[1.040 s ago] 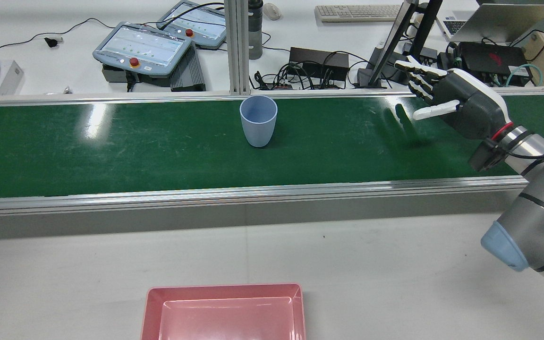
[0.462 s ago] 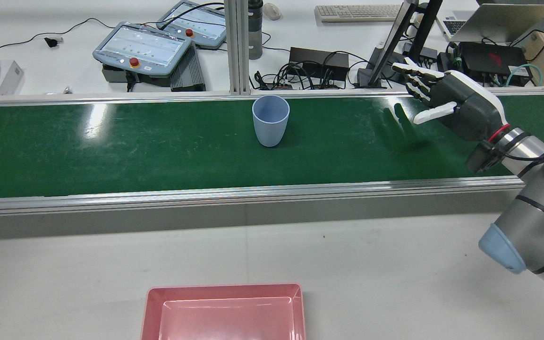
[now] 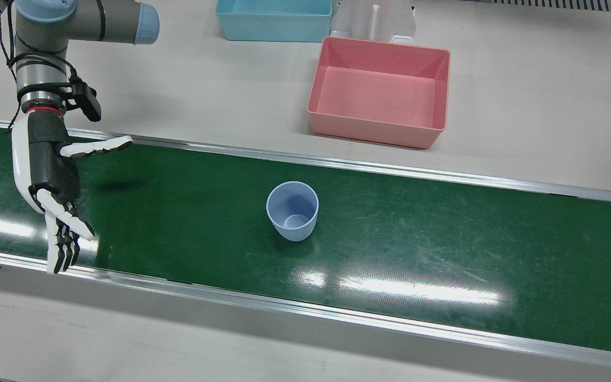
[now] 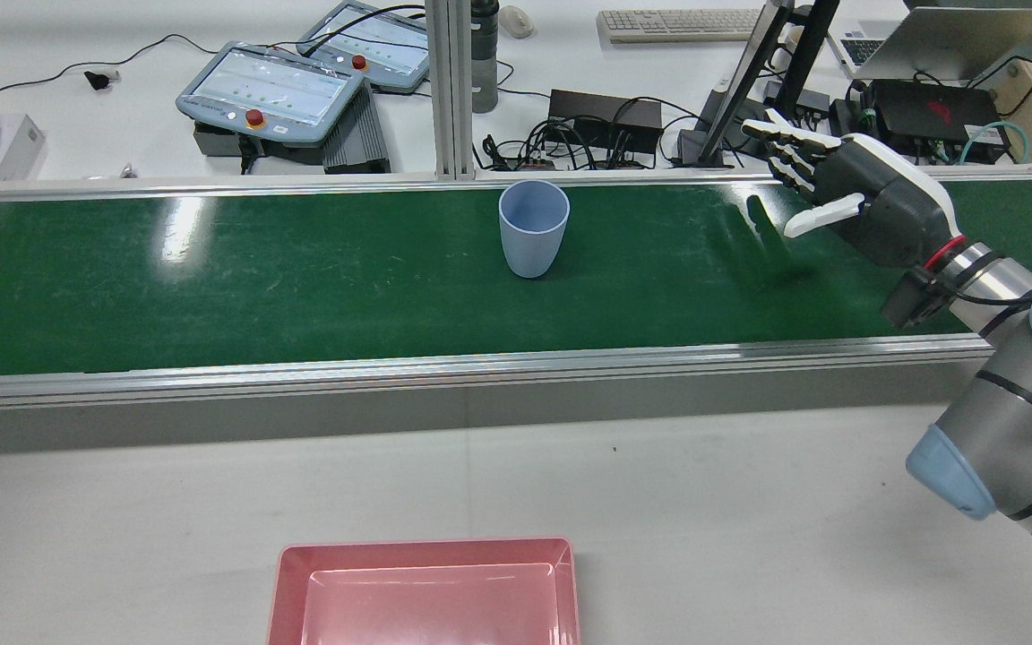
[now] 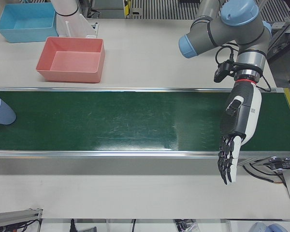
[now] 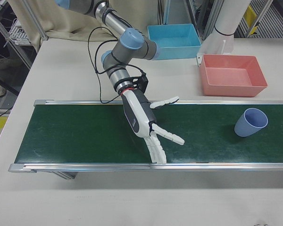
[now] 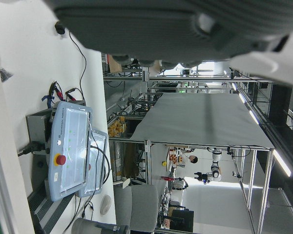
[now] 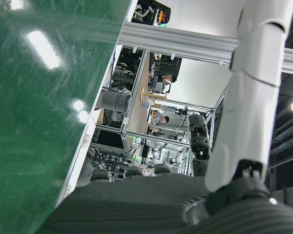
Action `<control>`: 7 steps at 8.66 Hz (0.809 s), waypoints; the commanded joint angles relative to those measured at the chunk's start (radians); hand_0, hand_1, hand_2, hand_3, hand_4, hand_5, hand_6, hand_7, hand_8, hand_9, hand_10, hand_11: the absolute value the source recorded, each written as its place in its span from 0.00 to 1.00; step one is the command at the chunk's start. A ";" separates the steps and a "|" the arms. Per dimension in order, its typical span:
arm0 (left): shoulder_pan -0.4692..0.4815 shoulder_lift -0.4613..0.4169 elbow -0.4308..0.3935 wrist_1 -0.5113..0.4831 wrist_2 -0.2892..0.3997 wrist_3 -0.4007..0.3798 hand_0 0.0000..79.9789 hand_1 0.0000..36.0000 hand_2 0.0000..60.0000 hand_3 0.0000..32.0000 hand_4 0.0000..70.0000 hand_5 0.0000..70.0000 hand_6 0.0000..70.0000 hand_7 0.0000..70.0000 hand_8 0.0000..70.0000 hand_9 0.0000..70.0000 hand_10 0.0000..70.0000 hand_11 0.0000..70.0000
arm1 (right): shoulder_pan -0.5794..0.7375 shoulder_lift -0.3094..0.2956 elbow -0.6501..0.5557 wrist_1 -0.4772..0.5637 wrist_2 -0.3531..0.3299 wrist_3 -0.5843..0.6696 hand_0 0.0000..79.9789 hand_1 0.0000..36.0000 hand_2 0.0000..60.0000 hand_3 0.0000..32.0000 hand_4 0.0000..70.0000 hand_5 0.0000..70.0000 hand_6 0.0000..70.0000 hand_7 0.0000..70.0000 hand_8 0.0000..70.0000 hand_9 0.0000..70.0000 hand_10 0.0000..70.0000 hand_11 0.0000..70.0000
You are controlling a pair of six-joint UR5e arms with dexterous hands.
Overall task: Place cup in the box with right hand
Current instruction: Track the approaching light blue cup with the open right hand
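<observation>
A pale blue cup (image 4: 533, 228) (image 3: 291, 211) (image 6: 250, 122) (image 5: 0, 110) stands upright and empty on the green conveyor belt (image 4: 211, 269). My right hand (image 4: 847, 179) (image 3: 51, 175) (image 6: 144, 117) hovers open over the belt, well to the right of the cup in the rear view, fingers stretched out and thumb spread, holding nothing. The pink box (image 4: 426, 591) (image 3: 380, 90) (image 6: 233, 75) sits empty on the white table beside the belt. My left hand (image 5: 234, 140) hangs open over the belt's other end, far from the cup.
A blue box (image 3: 273, 18) and a white pedestal (image 3: 374, 18) stand behind the pink box. Aluminium rails (image 4: 480, 363) edge the belt. Teach pendants (image 4: 270, 90), cables and a keyboard lie on the desk beyond the belt.
The cup has travelled along the belt to the right in the rear view, closer to my right hand. The right hand has shifted only slightly and stays open.
</observation>
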 commanded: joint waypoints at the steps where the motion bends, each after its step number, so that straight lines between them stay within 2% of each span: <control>1: 0.000 0.000 0.000 0.000 0.000 0.000 0.00 0.00 0.00 0.00 0.00 0.00 0.00 0.00 0.00 0.00 0.00 0.00 | -0.010 0.002 -0.001 0.000 0.010 0.000 0.72 0.54 0.07 0.00 0.06 0.09 0.03 0.01 0.00 0.01 0.00 0.00; 2: -0.001 0.000 0.000 0.000 0.000 0.000 0.00 0.00 0.00 0.00 0.00 0.00 0.00 0.00 0.00 0.00 0.00 0.00 | -0.010 0.002 0.001 0.000 0.010 0.000 0.74 0.48 0.03 0.00 0.08 0.09 0.03 0.01 0.00 0.01 0.00 0.00; 3: 0.000 0.000 0.000 0.001 0.000 0.000 0.00 0.00 0.00 0.00 0.00 0.00 0.00 0.00 0.00 0.00 0.00 0.00 | -0.010 0.002 0.001 0.000 0.009 0.000 0.72 0.53 0.07 0.00 0.06 0.09 0.03 0.01 0.00 0.01 0.00 0.00; 5: 0.000 0.000 -0.002 0.001 0.000 0.000 0.00 0.00 0.00 0.00 0.00 0.00 0.00 0.00 0.00 0.00 0.00 0.00 | -0.012 0.008 0.009 0.000 0.004 -0.005 0.75 0.47 0.02 0.00 0.09 0.09 0.03 0.02 0.00 0.00 0.00 0.00; 6: 0.000 0.000 -0.002 0.001 0.000 0.000 0.00 0.00 0.00 0.00 0.00 0.00 0.00 0.00 0.00 0.00 0.00 0.00 | -0.012 0.008 0.009 0.000 0.004 -0.006 0.67 0.70 0.28 0.00 0.01 0.09 0.03 0.01 0.00 0.00 0.00 0.00; 7: 0.000 0.000 -0.002 0.001 0.000 0.000 0.00 0.00 0.00 0.00 0.00 0.00 0.00 0.00 0.00 0.00 0.00 0.00 | -0.013 0.010 0.006 0.000 0.006 -0.008 0.66 0.76 0.46 0.00 0.01 0.10 0.03 0.01 0.00 0.00 0.00 0.00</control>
